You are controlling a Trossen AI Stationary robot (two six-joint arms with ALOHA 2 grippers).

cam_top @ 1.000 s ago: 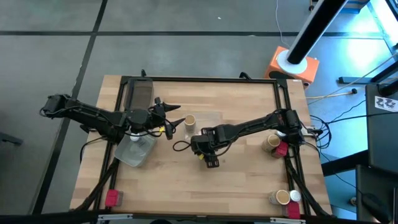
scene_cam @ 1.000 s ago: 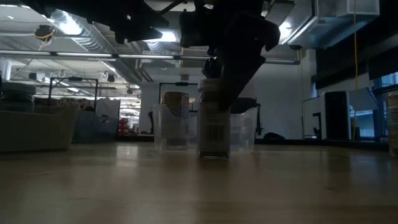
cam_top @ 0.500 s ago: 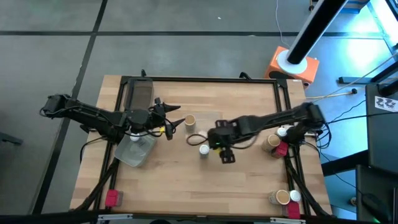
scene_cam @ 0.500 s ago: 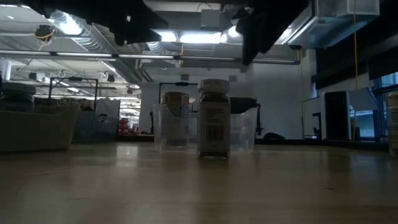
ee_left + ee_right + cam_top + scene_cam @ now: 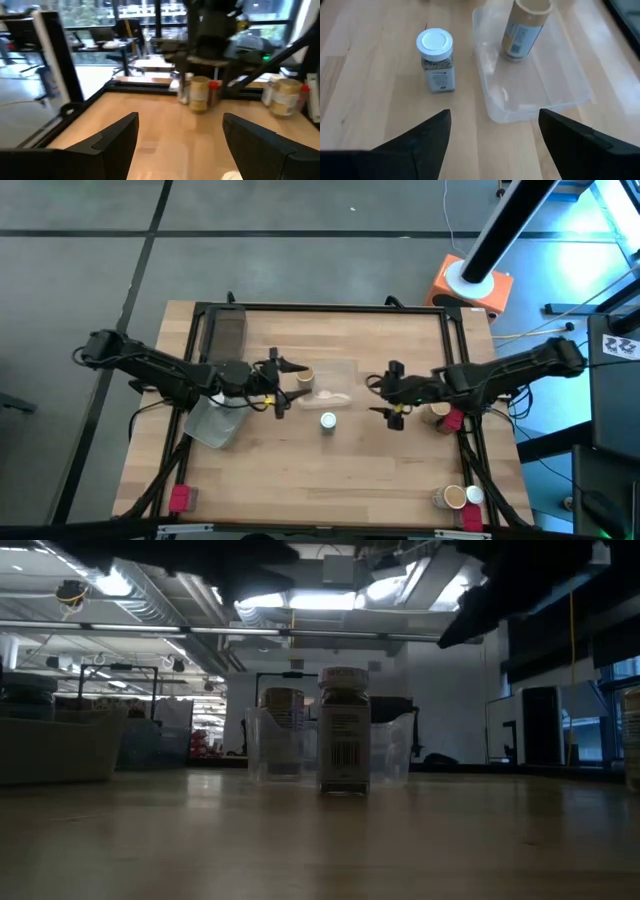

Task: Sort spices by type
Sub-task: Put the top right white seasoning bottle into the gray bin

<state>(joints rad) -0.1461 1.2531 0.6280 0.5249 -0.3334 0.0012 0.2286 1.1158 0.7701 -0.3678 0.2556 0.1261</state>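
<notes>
A white-capped spice jar (image 5: 328, 420) stands upright on its base mid-table, also seen in the low view as white-capped jar (image 5: 344, 730) and in the right wrist view as white-capped jar (image 5: 437, 60). A tan cylinder (image 5: 305, 375) stands in a clear tray (image 5: 335, 390). My right gripper (image 5: 392, 398) is open, to the right of the jar and the tray, touching nothing. Its fingers point at both (image 5: 495, 145). My left gripper (image 5: 286, 385) hovers open just left of the tan cylinder, also seen in its wrist view (image 5: 180, 137).
Tan, red and white spice containers cluster at the right edge (image 5: 443, 412) and at the near right corner (image 5: 460, 500). A red block (image 5: 180, 498) sits at the near left corner. A second clear tray (image 5: 215, 422) lies under the left arm. Bare wood lies near the front edge.
My right gripper has let go of the white-capped jar, risen and drawn back toward the table's right edge. The jar stays upright where it was set. My left gripper has shifted slightly right, toward the tan cylinder.
</notes>
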